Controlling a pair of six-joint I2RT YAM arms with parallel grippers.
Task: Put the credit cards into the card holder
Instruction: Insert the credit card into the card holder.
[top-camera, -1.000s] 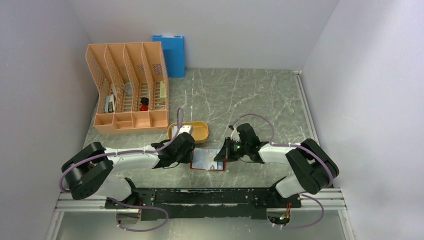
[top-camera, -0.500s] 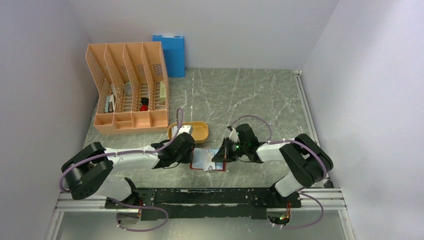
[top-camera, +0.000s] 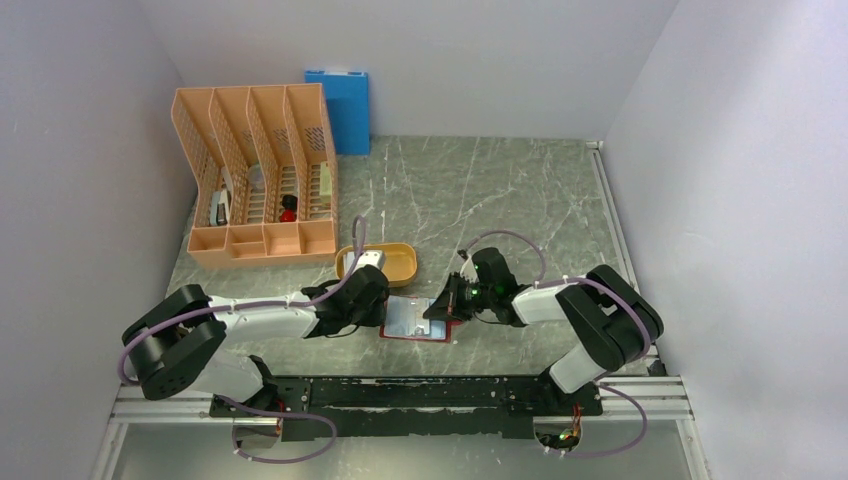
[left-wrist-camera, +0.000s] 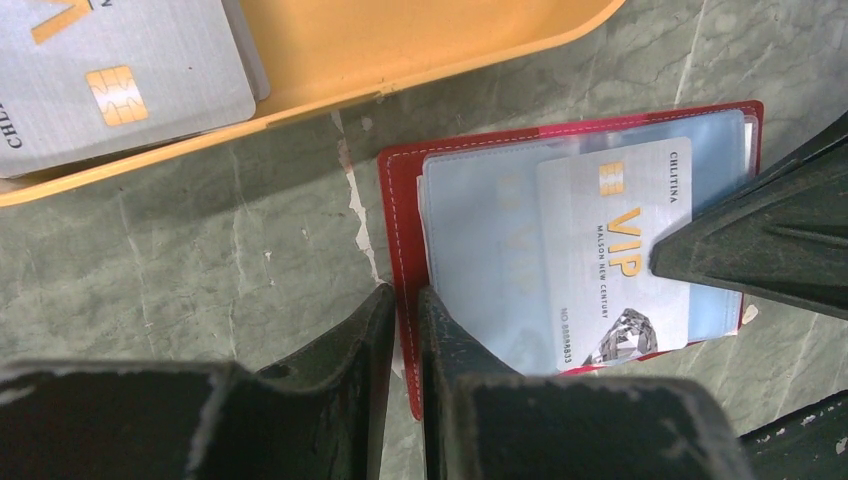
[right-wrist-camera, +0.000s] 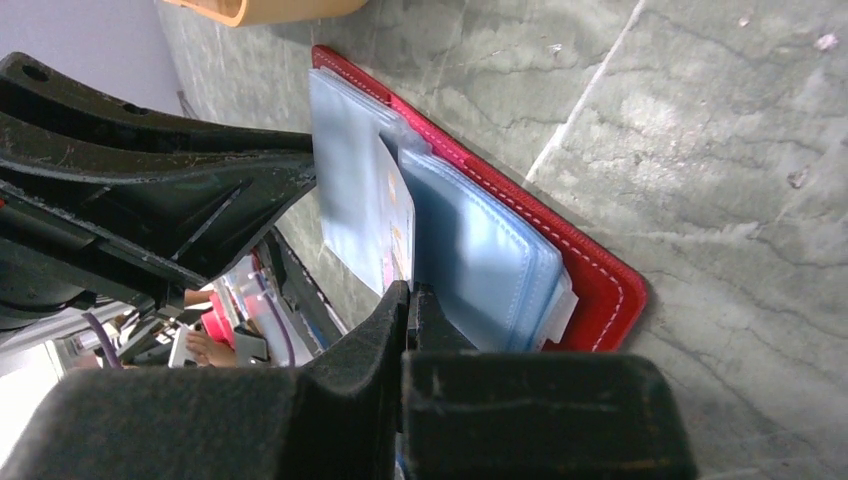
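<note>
The card holder (left-wrist-camera: 400, 200) lies open on the marble table (left-wrist-camera: 220, 260), just in front of the orange tray (left-wrist-camera: 420, 60) and between the two arms. A pale VIP credit card (left-wrist-camera: 610, 270) rests against its blue-grey pockets. The right gripper (right-wrist-camera: 410, 290) is clenched on that card's edge, and the left gripper (left-wrist-camera: 405, 295) pinches the holder's red left border. More cards (left-wrist-camera: 110, 80) lie in the tray.

The credit card (left-wrist-camera: 110, 85) in the orange tray (left-wrist-camera: 420, 45) is cropped top-left.
</note>
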